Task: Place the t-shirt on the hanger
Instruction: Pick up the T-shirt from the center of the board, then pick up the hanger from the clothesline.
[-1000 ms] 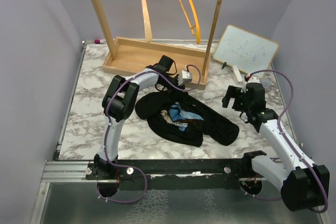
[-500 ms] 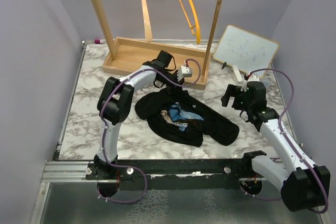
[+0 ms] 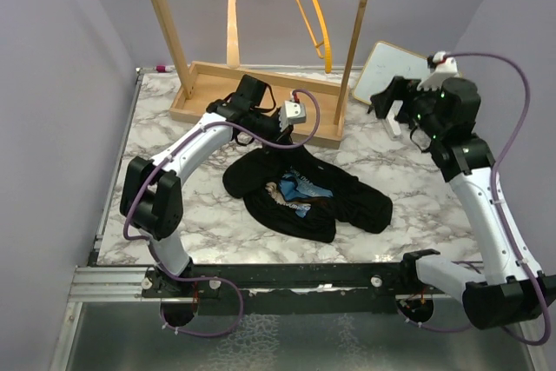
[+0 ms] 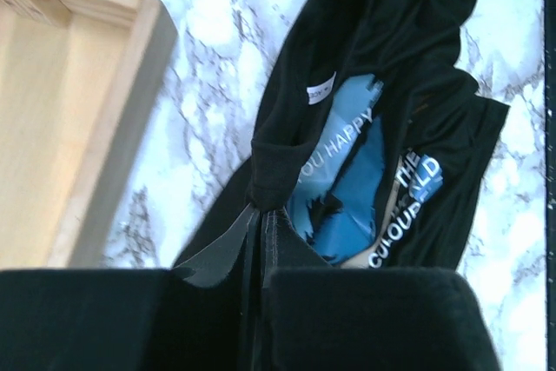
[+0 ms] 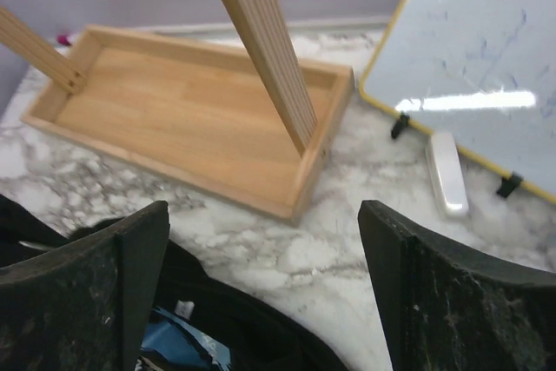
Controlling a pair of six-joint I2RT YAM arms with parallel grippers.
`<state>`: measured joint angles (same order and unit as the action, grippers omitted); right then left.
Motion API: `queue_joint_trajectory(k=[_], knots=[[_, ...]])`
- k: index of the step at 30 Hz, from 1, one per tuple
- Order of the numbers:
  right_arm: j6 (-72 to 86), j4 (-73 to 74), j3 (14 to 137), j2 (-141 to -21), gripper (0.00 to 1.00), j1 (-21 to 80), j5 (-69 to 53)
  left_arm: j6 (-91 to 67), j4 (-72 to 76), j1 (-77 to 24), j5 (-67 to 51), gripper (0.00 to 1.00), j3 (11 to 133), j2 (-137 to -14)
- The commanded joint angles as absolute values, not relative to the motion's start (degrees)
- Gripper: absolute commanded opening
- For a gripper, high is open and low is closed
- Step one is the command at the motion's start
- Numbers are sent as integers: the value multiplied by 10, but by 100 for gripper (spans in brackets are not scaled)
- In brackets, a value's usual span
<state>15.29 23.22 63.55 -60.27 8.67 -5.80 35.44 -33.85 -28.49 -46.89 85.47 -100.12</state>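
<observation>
t-shirt (image 3: 304, 193): bunched before tray (image 3: 217, 97), long axis laid diagonally
left tool (image 4: 261, 215): clamped on t-shirt
right tool (image 5: 265, 249): held open

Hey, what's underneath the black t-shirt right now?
Marble table shows around the t-shirt, whose edge is pinched in the left gripper. Whatever lies beneath the bunched cloth is covered.

— What have we shifted with the left gripper (image 3: 271, 130)?
— We've drawn it back and up, and the t-shirt (image 3: 347, 202) fold pinched between its jaws has stretched out ahead of them.
— And the right gripper (image 3: 388, 102)?
— We've raised it well clear of the cloth, and the whiteboard (image 5: 486, 49) now sits just beyond its spread jaws
</observation>
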Motion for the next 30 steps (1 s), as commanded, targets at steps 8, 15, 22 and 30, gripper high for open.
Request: queue_joint_trajectory(k=[8, 15, 22, 30], knots=[[170, 195, 1008, -775, 84, 93, -152, 325, -349, -281, -458, 0, 806, -975], [161, 183, 1146, -880, 83, 150, -136, 317, -346, -281, -467, 0, 802, -976], [106, 222, 1319, -1016, 83, 238, -89, 320, -351, -281, -468, 0, 790, -962], [-23, 254, 1394, -1092, 83, 327, 88, 308, -344, -281, -476, 0, 766, -941]])
